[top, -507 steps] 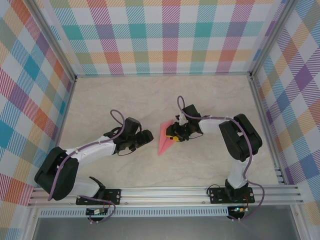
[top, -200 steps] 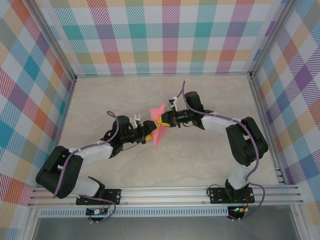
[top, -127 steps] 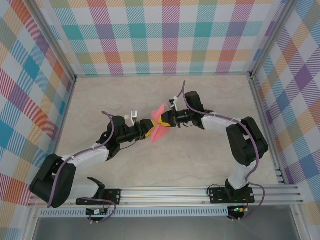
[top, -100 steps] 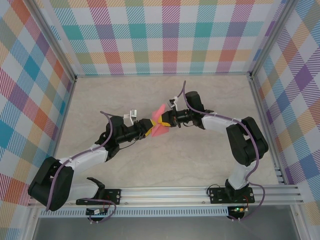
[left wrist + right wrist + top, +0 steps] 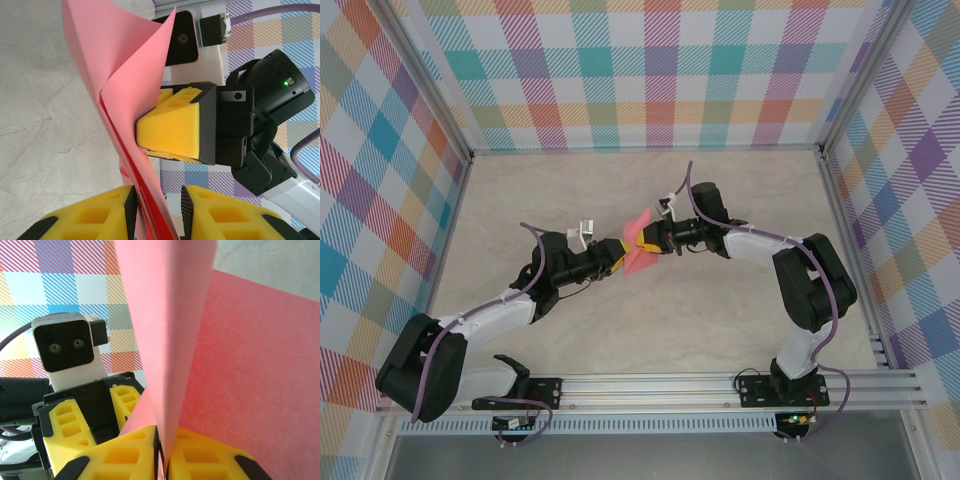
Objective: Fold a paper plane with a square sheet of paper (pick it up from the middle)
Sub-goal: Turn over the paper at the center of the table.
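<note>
Here we are at the middle of the worktop, and the two arms are meeting nose to nose on the pink paper sheet. The left claw is reaching in from 8 o'clock and the right claw is coming at it from 2 o'clock. The sheet is sitting right between them, already folded, with one flap fanning toward 12 o'clock and a point aiming toward 6.

Over to the right wrist camera. The right claw's two yellow fingers are standing almost together, just a thin slit between them. The paper's edge is running straight down into that slit, so this claw is clamped on the sheet. Across from it, at 8 o'clock in that view, the left claw is facing the lens, its white camera housing sitting on top.

Now the left wrist camera. The sheet is rising as a sharp crease from between the left claw's own yellow fingers at 6 o'clock. It is climbing to 12 o'clock, and a second flap is opening toward 1 o'clock. These jaws are standing narrow, with the black pads close on either side of the layers. Whether they are actually pressing the paper, I cannot tell. The right claw's yellow finger is touching the sheet from 3 o'clock at mid-height, and a green light is glowing on the black body behind it. Pale worktop is showing behind the sheet at 9 o'clock, and the checked walls are ringing the scene.
</note>
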Controlling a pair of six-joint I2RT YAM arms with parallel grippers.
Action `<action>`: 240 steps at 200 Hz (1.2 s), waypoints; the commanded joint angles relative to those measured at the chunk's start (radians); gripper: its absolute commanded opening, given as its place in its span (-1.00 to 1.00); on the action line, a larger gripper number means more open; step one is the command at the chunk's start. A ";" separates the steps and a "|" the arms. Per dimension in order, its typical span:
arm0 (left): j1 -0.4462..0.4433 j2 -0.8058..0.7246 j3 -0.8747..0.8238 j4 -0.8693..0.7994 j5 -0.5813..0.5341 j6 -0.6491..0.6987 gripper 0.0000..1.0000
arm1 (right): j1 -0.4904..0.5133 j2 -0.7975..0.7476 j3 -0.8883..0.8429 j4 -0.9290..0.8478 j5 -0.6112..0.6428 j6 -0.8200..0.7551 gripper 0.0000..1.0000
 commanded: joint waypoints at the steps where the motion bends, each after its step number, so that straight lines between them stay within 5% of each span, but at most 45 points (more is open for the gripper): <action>1: 0.013 0.014 -0.001 0.005 -0.003 0.005 -0.40 | -0.004 -0.001 0.008 0.031 -0.024 -0.007 -0.70; 102: 0.014 0.054 0.005 0.033 0.000 0.004 -0.51 | -0.004 -0.007 0.004 0.031 -0.021 0.009 -0.57; 143: 0.013 0.063 0.011 0.032 0.002 0.014 -0.76 | -0.004 -0.013 0.002 0.016 -0.009 -0.001 -0.54; 173: 0.013 0.067 0.022 -0.018 -0.006 0.051 -0.87 | -0.011 -0.041 0.001 -0.099 0.066 -0.057 -0.23; 203: 0.013 0.034 0.096 -0.328 -0.093 0.225 -0.92 | -0.039 -0.124 -0.010 -0.296 0.243 -0.158 0.26; 240: -0.013 0.013 0.323 -0.941 -0.411 0.491 -0.93 | -0.039 -0.249 -0.041 -0.501 0.566 -0.272 0.66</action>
